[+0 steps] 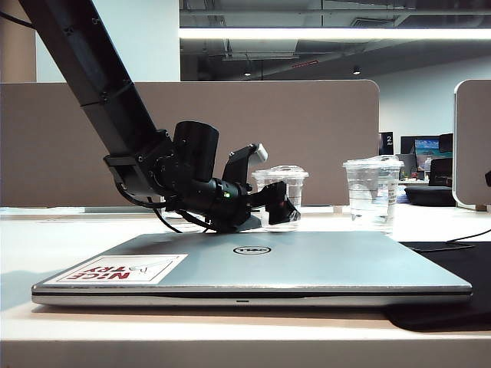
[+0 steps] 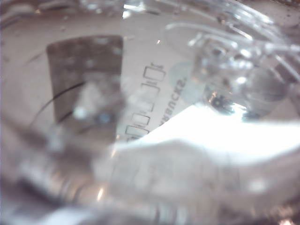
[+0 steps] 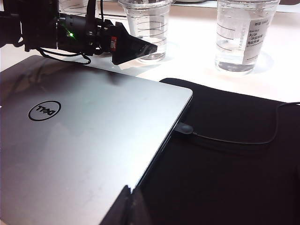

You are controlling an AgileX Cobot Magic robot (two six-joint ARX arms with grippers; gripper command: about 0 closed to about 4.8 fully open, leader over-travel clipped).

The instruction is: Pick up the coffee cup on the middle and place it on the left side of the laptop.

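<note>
The coffee cup (image 1: 281,182), squat and clear with a domed lid, stands on the white table behind the closed silver laptop (image 1: 307,264). My left gripper (image 1: 281,208) reaches over the laptop's back edge and is open, its dark fingers down at the cup's base on either side. In the left wrist view the cup (image 2: 140,117) fills the frame as a blur and the fingers cannot be made out. In the right wrist view a left finger (image 3: 133,47) lies just in front of the cup (image 3: 146,28). My right gripper (image 3: 130,206) is shut, by the laptop's (image 3: 84,140) right edge.
A taller clear cup (image 1: 374,192) with a white sticker (image 3: 253,40) stands to the right of the coffee cup. A third cup (image 3: 75,4) shows behind the left arm. A black mat (image 3: 225,168) with a cable (image 3: 234,140) lies beside the laptop. A beige partition (image 1: 322,130) closes the back.
</note>
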